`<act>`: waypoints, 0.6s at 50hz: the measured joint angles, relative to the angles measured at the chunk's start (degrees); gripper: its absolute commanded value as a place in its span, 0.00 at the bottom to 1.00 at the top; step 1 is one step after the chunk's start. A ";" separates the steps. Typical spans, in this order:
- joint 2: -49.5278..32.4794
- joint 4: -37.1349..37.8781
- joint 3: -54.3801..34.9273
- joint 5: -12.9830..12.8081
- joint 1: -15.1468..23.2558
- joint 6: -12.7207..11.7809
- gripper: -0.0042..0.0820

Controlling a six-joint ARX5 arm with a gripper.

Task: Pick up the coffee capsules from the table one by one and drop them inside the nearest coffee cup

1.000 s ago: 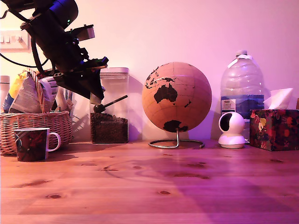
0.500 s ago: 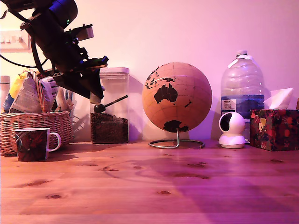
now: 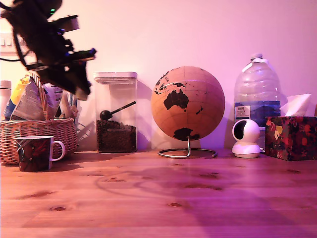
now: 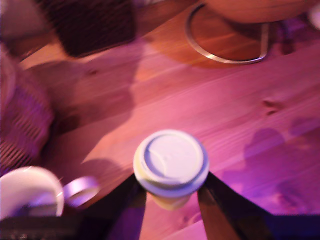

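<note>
In the wrist view my gripper is shut on a coffee capsule, a pale capsule with a round white foil lid, its dark fingers on both sides. The coffee cup with its white handle lies close beside the capsule, lower down on the table. In the exterior view my gripper hangs high at the exterior view's left, above the basket and up and to the right of the red-and-black coffee cup. No loose capsules show on the table.
A wicker basket with packets stands right behind the cup. A clear canister of coffee beans, a cork globe on a wire stand, a water bottle, a white camera and a tissue box line the back.
The arm has swung towards the exterior view's left and slightly up, from in front of the canister to above the basket, carrying the capsule. The cup has not moved.
</note>
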 measured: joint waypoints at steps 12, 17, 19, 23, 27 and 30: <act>-1.07 -1.09 -0.24 0.02 3.32 0.00 0.32; -2.23 -1.38 -0.79 0.00 4.92 0.00 0.32; -2.69 -1.86 -0.85 0.00 5.49 0.00 0.32; -3.37 -2.40 -0.90 0.00 6.56 0.00 0.32; -3.87 -2.34 -1.16 0.00 7.76 0.00 0.32; -4.46 -1.90 -2.29 0.00 8.72 0.00 0.32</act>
